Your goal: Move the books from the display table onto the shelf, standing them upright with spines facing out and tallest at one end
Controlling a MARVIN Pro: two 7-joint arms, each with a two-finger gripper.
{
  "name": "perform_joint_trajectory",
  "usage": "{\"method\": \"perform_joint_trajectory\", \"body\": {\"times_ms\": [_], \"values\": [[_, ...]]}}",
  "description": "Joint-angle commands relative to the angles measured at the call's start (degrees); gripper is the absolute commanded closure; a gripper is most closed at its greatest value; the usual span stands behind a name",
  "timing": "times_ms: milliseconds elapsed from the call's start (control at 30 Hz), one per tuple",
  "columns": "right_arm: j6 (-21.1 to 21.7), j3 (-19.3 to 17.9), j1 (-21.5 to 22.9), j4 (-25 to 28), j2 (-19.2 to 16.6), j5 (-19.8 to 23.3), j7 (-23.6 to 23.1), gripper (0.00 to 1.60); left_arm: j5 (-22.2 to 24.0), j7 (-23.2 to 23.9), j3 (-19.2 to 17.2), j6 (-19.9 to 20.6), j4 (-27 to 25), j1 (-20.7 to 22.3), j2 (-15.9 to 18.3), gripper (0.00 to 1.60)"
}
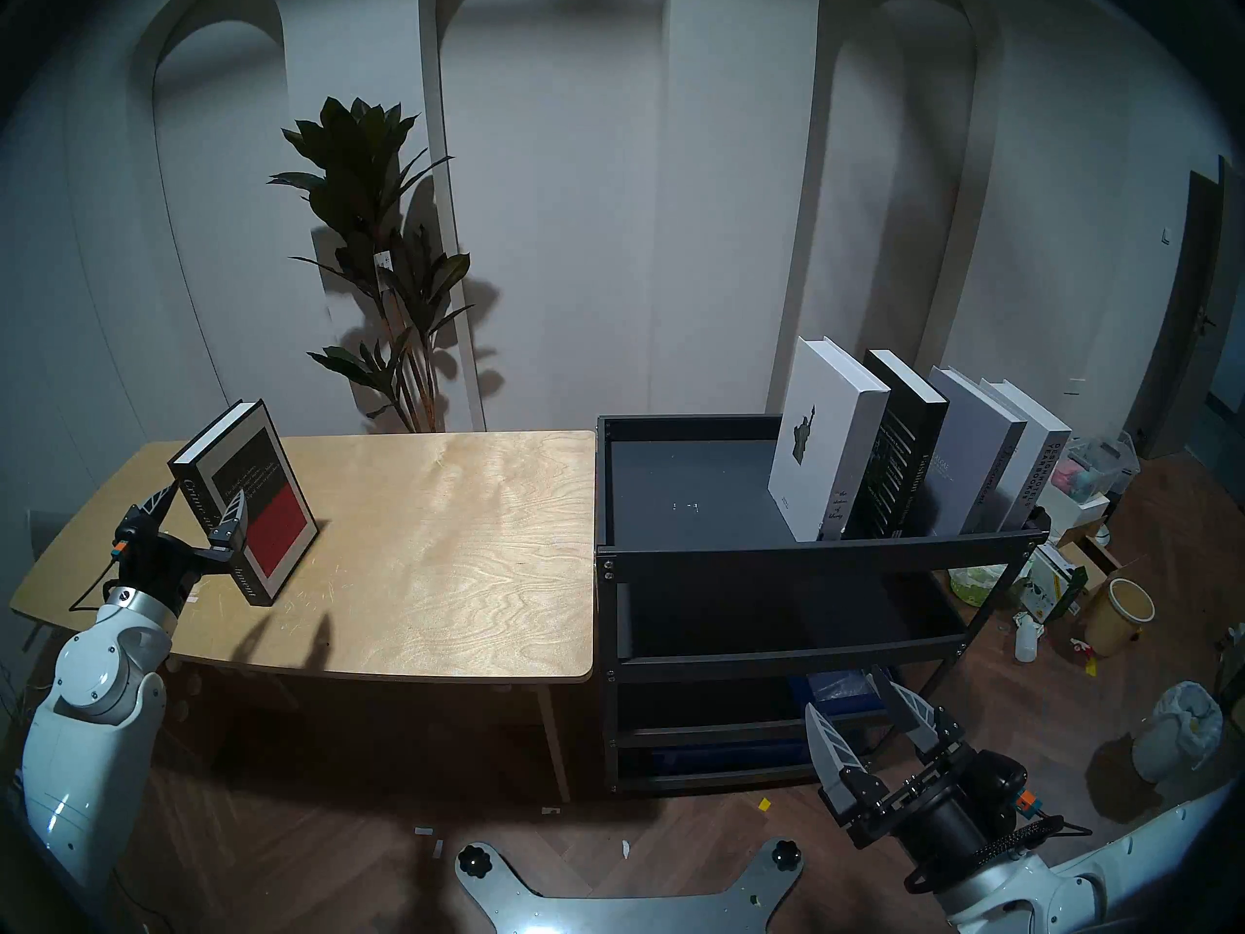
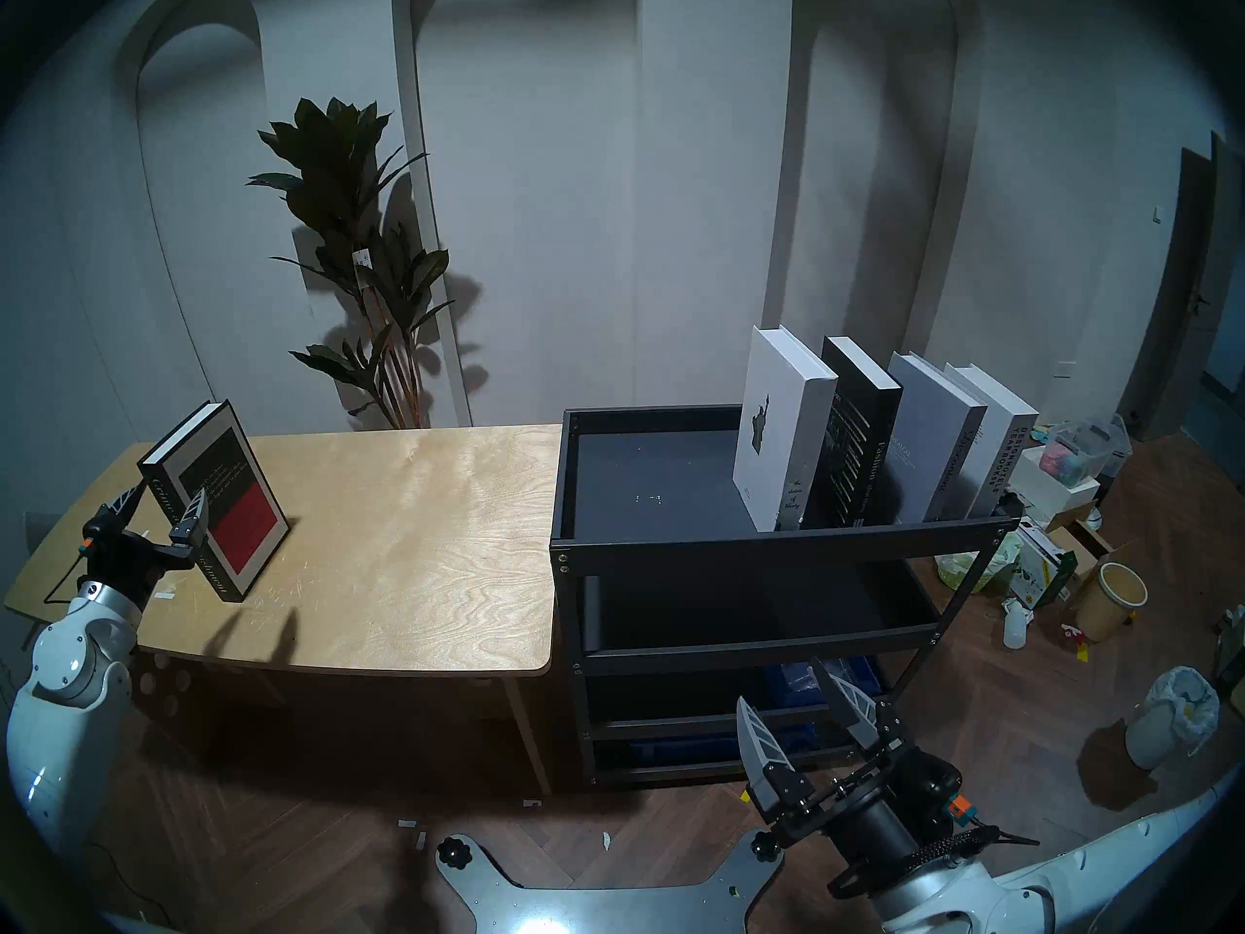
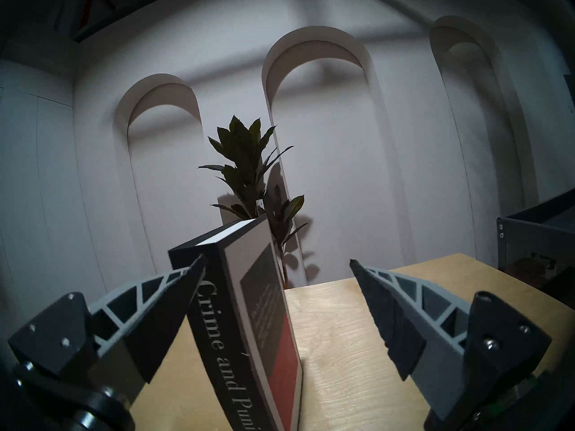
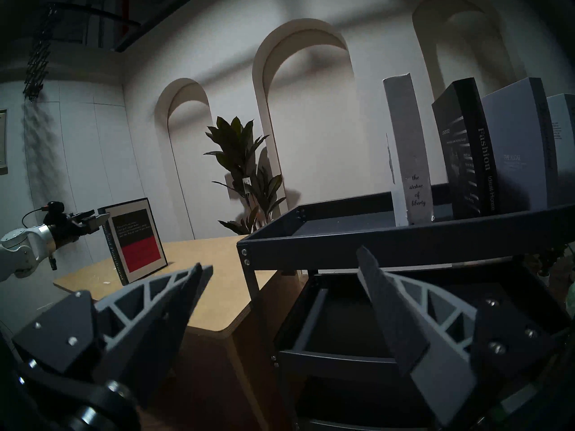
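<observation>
Last book being approached on the light plywood display table point(image 1: 431, 542).
The upright black-and-red "Crime and Punishment" hardcover point(image 1: 259, 501) is just ahead of the left gripper point(image 1: 195, 508), jaws spread, seemingly without contact; the right gripper point(image 1: 862, 724) is held released.

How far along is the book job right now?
Done: four books stand upright on the shelf, spines out. In hand: the left gripper is open just short of the spine of Crime and Punishment, upright on the display table, not clamped. The right gripper is open, empty. Left: shelving that book.
</observation>
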State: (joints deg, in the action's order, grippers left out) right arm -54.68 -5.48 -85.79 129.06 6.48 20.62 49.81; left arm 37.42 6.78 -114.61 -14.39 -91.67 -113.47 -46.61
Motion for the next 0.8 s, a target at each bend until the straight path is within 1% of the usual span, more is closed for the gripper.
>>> {"method": "perform_joint_trajectory", "body": {"times_ms": [0,33,133,167,200,267,467,500,767], "values": [[-0.32,-0.29,-0.31,0.86,-0.41,-2.52,1.52,0.0,5.56,2.59,-0.66,-0.31,4.68,6.75,4.74,0.0],[-0.32,-0.28,-0.34,0.84,-0.43,-2.67,1.56,0.0,6.33,2.84,-0.7,-0.26,5.16,6.86,5.08,0.0],[-0.32,-0.3,-0.46,0.76,-0.52,-3.49,1.9,0.0,8.94,4.44,0.13,-0.11,7.74,9.16,5.91,0.0],[-0.32,-0.31,-0.49,0.72,-0.54,-3.73,1.99,0.0,9.67,4.94,0.27,-0.12,8.17,9.12,6.43,0.0],[-0.32,-0.34,-0.56,0.71,-0.57,-4.05,2.14,0.0,10.43,5.72,0.79,-0.07,9.21,10.28,6.63,0.0],[-0.32,-0.4,-0.65,0.61,-0.61,-4.53,2.38,0.0,11.94,6.86,1.52,0.03,10.37,11.19,7.12,0.0],[-0.32,-0.79,-0.72,0.28,-0.7,-5.75,3.23,0.0,16.17,10.52,4.18,0.92,13.79,14.96,7.54,0.0],[-0.32,-0.84,-0.78,0.32,-0.72,-5.97,3.33,0.0,16.96,11.09,4.5,1.03,14.13,14.83,7.79,0.0],[-0.32,-0.83,-1.52,0.4,-0.75,-7.68,3.93,0.0,19.94,15.5,7.8,2.22,19.96,19.85,7.95,0.0]]}}
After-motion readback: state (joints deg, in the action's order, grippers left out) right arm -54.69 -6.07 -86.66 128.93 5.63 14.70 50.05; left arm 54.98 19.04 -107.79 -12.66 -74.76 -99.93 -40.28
